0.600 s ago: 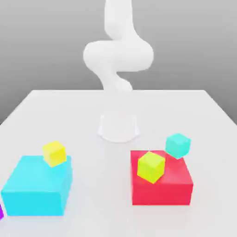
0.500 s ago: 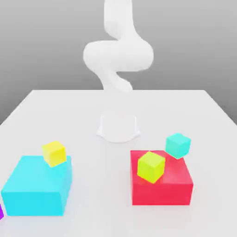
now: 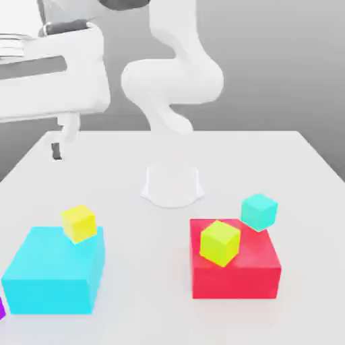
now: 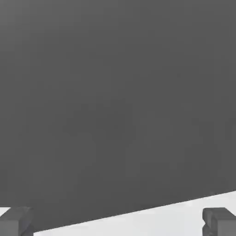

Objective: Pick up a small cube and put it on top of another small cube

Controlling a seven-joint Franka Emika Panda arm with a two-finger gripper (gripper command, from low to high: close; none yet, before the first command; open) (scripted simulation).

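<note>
Three small cubes show in the exterior view. A yellow cube (image 3: 79, 223) rests on the far edge of a large cyan block (image 3: 54, 273). A yellow-green cube (image 3: 220, 242) sits on a large red block (image 3: 236, 263). A teal cube (image 3: 259, 211) stands at that block's far right corner. My white hand (image 3: 50, 74) hangs high at the exterior view's upper left, well above and apart from every cube, with one dark-tipped finger (image 3: 59, 143) pointing down. In the hand view my gripper (image 4: 117, 223) is open, its two fingertips far apart with nothing between them.
The arm's round white base (image 3: 172, 185) stands mid-table behind the blocks. A sliver of a purple object (image 3: 1, 308) shows at the exterior view's left edge, beside the cyan block. The white table (image 3: 148, 269) has bare room between the two large blocks.
My hand has swung into the exterior view's upper left, where it was out of frame before. The upper arm has shifted slightly. No cube or block has moved.
</note>
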